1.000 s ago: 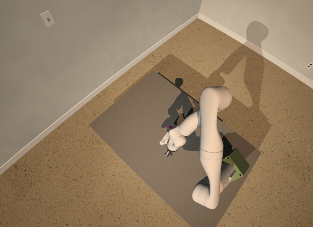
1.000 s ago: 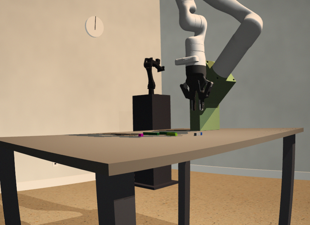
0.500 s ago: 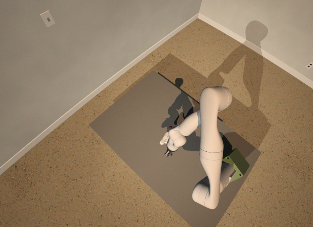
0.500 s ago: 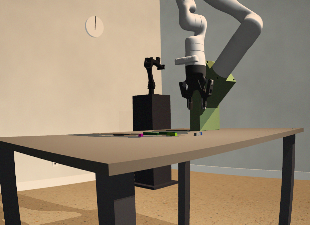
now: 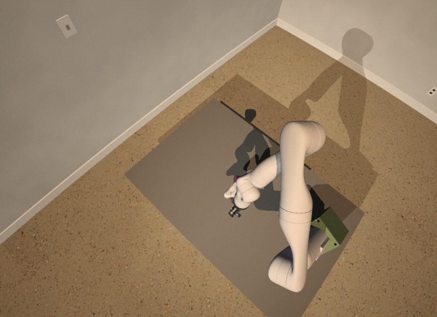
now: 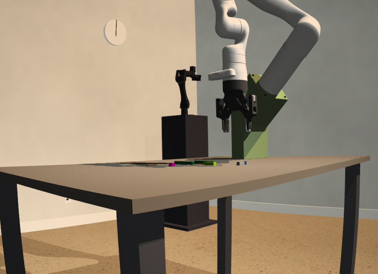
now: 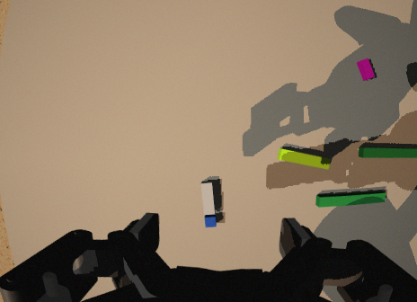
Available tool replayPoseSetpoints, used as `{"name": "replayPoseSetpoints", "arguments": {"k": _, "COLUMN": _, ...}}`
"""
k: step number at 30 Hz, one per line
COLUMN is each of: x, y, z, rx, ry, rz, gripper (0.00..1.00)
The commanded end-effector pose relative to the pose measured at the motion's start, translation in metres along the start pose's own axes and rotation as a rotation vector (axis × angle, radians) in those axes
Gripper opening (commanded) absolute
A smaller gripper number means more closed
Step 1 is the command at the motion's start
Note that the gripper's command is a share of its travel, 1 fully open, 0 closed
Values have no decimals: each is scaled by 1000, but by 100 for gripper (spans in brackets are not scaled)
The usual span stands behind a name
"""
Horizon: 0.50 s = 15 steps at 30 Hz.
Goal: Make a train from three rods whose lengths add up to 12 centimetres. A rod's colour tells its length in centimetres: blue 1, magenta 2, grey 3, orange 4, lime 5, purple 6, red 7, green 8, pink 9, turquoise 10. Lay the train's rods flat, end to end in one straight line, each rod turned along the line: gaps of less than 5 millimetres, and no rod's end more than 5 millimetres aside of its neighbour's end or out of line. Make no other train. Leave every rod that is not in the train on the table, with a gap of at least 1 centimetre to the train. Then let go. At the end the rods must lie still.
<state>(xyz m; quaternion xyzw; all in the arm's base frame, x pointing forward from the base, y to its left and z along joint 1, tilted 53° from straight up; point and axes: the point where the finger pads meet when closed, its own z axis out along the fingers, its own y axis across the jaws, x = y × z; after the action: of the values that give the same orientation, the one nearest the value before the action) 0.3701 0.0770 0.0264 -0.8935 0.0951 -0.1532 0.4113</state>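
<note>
My gripper (image 6: 236,131) (image 7: 219,232) (image 5: 232,214) is open and empty, well above the table. In the wrist view a grey rod (image 7: 208,199) (image 6: 240,163) and a blue rod (image 7: 210,221) (image 6: 245,163) lie flat end to end in one line, with no gap that I can make out. A lime rod (image 7: 304,158) (image 6: 209,163) lies to their right, turned across their line. Two green rods lie further right, one nearer (image 7: 351,199) and one cut by the view's edge (image 7: 388,151). A magenta rod (image 7: 366,69) (image 6: 171,164) (image 5: 237,177) lies apart at the upper right.
The table (image 5: 176,158) (image 6: 106,179) (image 7: 112,102) carries shadows of the arm around the lime, green and magenta rods. The green arm mount (image 5: 335,229) (image 6: 256,146) stands at one end of the table. A small black arm on a dark pedestal (image 6: 184,137) stands behind the table.
</note>
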Motion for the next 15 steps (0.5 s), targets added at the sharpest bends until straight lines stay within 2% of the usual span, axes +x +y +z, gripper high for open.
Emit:
{"name": "replayPoseSetpoints", "arguments": {"k": 1, "x": 10, "y": 16, "z": 2, "rx": -8, "ry": 8, "rz": 114, "gripper": 100}}
{"name": "replayPoseSetpoints", "arguments": {"k": 9, "x": 31, "y": 83, "z": 10, "rx": -21, "ry": 6, "rz": 704, "gripper": 100}}
{"name": "replayPoseSetpoints", "arguments": {"k": 11, "x": 31, "y": 83, "z": 10, "rx": -21, "ry": 6, "rz": 704, "gripper": 100}}
{"name": "replayPoseSetpoints", "arguments": {"k": 15, "x": 38, "y": 120, "z": 14, "rx": -15, "ry": 6, "rz": 1032, "gripper": 100}}
